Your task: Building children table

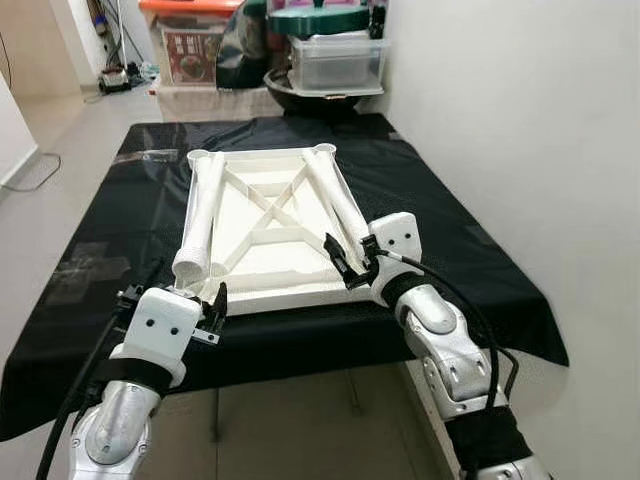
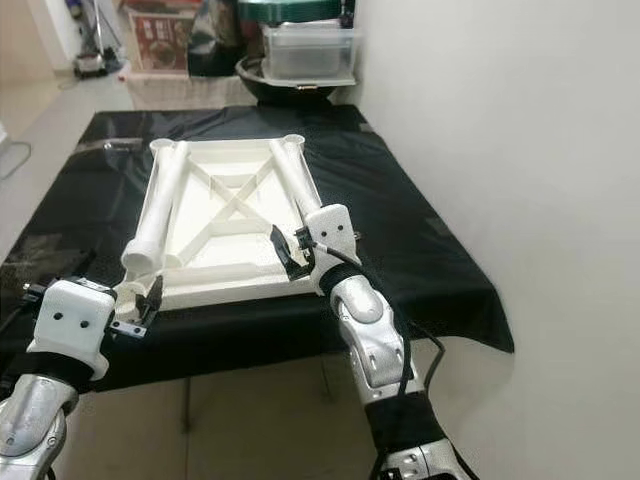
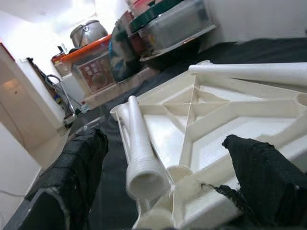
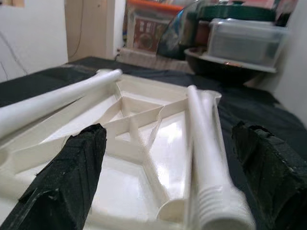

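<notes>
A white plastic table top [image 1: 262, 218] lies upside down on the black-covered table [image 1: 450, 230], its X-shaped ribs facing up. Two white legs [image 1: 203, 212] rest side by side along its left edge, and more white legs [image 1: 337, 200] lie along its right edge. My left gripper [image 1: 175, 292] hovers open at the near left corner, with the threaded end of a leg [image 3: 140, 158] between its fingers [image 3: 72, 177] but not touched. At the near right corner my right gripper [image 1: 350, 255] is open too, straddling the end of a right leg [image 4: 205, 148].
Beyond the table's far end stand a clear lidded box [image 1: 335, 60] on a dark bowl, an orange-lidded bin [image 1: 190, 45] and a low bench. A white wall [image 1: 520, 120] runs close along the right. Open floor [image 1: 60, 130] lies to the left.
</notes>
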Controlling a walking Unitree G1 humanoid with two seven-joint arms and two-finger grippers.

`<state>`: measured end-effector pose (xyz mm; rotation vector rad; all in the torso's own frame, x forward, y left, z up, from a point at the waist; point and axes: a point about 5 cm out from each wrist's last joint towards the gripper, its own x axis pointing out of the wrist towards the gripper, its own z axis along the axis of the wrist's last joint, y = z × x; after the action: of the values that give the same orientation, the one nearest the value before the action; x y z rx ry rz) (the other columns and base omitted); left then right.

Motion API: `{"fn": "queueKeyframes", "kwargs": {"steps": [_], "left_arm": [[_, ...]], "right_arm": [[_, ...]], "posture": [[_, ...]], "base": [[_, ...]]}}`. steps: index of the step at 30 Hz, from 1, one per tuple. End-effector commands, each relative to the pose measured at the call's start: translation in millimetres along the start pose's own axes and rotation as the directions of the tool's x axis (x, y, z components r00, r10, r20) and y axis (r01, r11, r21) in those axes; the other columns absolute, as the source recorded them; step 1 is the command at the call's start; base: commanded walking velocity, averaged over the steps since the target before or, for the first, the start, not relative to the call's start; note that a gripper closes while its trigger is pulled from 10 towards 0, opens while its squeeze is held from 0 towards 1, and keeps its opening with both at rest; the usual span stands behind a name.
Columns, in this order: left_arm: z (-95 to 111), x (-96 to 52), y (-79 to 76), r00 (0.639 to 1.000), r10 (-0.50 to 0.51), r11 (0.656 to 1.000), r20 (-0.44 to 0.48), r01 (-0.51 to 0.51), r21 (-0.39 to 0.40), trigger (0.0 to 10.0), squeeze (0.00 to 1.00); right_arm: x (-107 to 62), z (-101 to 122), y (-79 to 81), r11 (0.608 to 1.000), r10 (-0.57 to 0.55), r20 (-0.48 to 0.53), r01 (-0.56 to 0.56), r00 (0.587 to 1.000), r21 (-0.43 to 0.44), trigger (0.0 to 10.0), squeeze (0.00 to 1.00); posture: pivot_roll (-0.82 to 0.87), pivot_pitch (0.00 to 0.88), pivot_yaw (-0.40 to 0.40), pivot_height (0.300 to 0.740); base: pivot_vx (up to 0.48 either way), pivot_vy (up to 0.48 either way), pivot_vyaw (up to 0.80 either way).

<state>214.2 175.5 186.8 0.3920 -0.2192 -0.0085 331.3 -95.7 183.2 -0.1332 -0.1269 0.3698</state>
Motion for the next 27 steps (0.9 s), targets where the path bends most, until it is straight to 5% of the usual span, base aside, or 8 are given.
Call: {"fn": "queueKeyframes", "kwargs": {"steps": [1,12,19,27], "left_arm": [[0,1.3,-4.6,1.000,-0.014,1.000,0.008,0.014,-0.010,10.0,0.00],[-2,3.5,-9.7,1.000,-0.017,1.000,0.010,0.017,-0.008,10.0,0.00],[-2,5.1,-11.6,1.000,-0.013,1.000,0.010,0.013,-0.006,10.0,0.00],[-11,-2.4,-2.5,0.999,0.022,1.000,-0.035,-0.021,0.003,10.0,0.00]], "right_arm": [[-2.4,-6,-9.1,0.999,-0.035,-0.029,0.036,0.999,0.007,10.0,0.00],[8.9,1,-28.6,0.996,-0.043,-0.143,0.053,0.989,0.065,10.0,0.00],[13.6,7,-44.5,0.997,-0.068,-0.165,0.074,0.984,0.031,10.0,0.00],[-12.6,1,-50.6,0.991,-0.002,-0.312,0.043,0.950,0.127,10.0,0.00]], "posture": [[0.05,0.000,-0.050,0.740],[0.03,0.000,-0.053,0.740],[0.03,0.000,-0.059,0.740],[0.01,0.000,-0.052,0.740]], "base": [[0.364,0.000,0.00],[0.363,0.000,0.00],[0.000,0.000,0.00],[0.000,0.000,0.00]]}}
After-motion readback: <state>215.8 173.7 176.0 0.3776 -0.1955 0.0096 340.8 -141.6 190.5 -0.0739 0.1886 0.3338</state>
